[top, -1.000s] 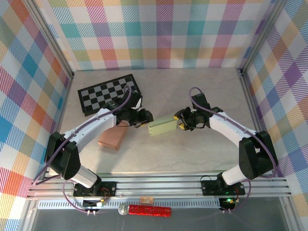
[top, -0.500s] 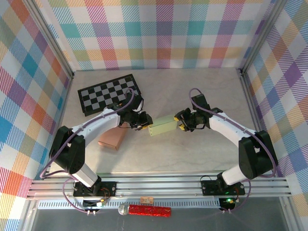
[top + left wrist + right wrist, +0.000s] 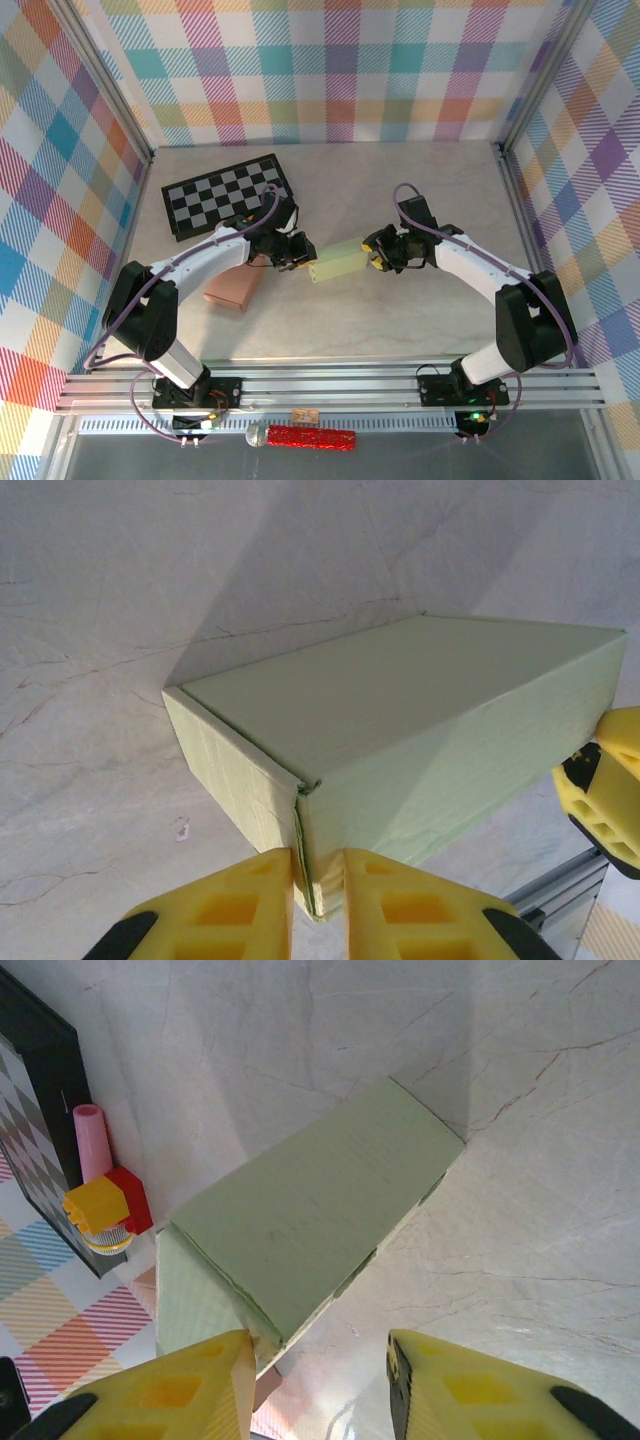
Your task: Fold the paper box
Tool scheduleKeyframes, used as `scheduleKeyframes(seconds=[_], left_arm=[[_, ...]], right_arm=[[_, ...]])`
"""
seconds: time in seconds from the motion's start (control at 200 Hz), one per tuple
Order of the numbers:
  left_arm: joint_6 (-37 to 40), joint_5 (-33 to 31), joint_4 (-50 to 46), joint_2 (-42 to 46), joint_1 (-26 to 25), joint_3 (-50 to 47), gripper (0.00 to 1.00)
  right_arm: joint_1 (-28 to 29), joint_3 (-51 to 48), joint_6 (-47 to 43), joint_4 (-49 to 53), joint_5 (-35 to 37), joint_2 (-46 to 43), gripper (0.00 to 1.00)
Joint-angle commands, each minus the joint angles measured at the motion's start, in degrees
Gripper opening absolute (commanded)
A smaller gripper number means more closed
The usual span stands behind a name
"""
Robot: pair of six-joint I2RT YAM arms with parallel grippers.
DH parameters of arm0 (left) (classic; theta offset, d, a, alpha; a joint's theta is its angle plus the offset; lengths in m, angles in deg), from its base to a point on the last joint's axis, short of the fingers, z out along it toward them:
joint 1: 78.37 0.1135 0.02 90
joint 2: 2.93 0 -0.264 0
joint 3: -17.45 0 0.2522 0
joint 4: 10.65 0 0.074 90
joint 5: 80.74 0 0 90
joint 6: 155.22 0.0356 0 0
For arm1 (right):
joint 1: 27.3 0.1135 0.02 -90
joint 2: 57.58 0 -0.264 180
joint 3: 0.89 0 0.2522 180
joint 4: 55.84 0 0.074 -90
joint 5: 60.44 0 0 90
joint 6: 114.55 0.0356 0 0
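Top external: paper box (image 3: 338, 262), pale green, sat mid-table between the two arms, long axis running from left gripper (image 3: 298, 256) to right gripper (image 3: 372, 256). From that height the fingers' state could not be read.

Left wrist: left gripper (image 3: 318, 900) fingers stood narrow, pinched on the corner seam at the box's (image 3: 400, 710) near end. A shadow lay on the table beneath the box. One yellow finger of the right gripper (image 3: 610, 780) showed at the box's far end.

Right wrist: right gripper (image 3: 320, 1380) fingers stood apart. The box's (image 3: 310, 1210) near end lay against one finger, with bare table visible before the other, so no clamp.

Surroundings: checkered mat (image 3: 225, 195) behind the left arm. A tan box (image 3: 232, 288) lay partly under that arm. The right wrist view showed a small pink, red and yellow object (image 3: 100, 1195) beside the mat's black edge (image 3: 40, 1080), not identified.
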Motion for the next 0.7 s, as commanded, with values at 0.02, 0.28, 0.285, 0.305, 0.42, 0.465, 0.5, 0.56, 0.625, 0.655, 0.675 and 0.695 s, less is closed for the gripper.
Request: scheduleKeyframes(seconds=[0.02, 0.28, 0.285, 0.305, 0.42, 0.465, 0.5, 0.56, 0.625, 0.655, 0.675, 0.695], left_arm=[[1.4, -0.3, -0.7, -1.4, 0.5, -2.2, 0.17], [1.8, -0.6, 0.4, 0.6, 0.1, -3.8, 0.17], [1.8, -0.7, 0.4, 0.6, 0.1, -3.8, 0.16], [1.9, -0.7, 0.5, 0.6, 0.0, -3.9, 0.17], [2.0, -1.2, 0.6, 0.8, -0.6, -3.8, 0.16], [2.0, -1.5, 0.5, 1.0, -0.8, -3.8, 0.16], [2.0, -1.7, 0.5, 1.0, -0.9, -3.8, 0.16], [2.0, -1.8, 0.5, 1.2, -1.1, -3.8, 0.16], [2.1, -1.9, 0.5, 1.4, -1.3, -3.9, 0.16], [2.1, -1.9, 0.4, 1.4, -1.4, -3.9, 0.16], [2.1, -1.9, 0.4, 1.4, -1.4, -3.9, 0.16], [2.1, -1.9, 0.4, 1.4, -1.5, -3.9, 0.16]], right_arm=[[-0.1, 1.2, -3.0, 7.4, 1.9, 0.6, 0.36], [2.5, 5.2, 1.5, 7.6, 4.1, -3.5, 0.56], [2.5, 5.0, 2.0, 7.4, 4.0, -3.5, 0.56], [2.5, 4.6, 3.7, 6.6, 3.7, -3.4, 0.58], [2.5, 2.8, 13.9, 3.4, 2.9, -2.5, 0.64], [2.6, 3.2, 16.9, 3.8, 3.1, -1.8, 0.67], [2.6, 3.8, 18.5, 3.9, 3.3, -1.2, 0.68], [2.6, 5.4, 20.0, 4.4, 3.9, 0.0, 0.71], [2.6, 7.3, 20.9, 5.8, 4.2, 1.9, 0.74], [2.6, 8.2, 21.4, 6.2, 4.1, 2.7, 0.78], [2.6, 8.5, 21.7, 6.4, 3.9, 3.6, 0.78], [2.6, 8.9, 22.0, 6.2, 3.6, 4.2, 0.78]])
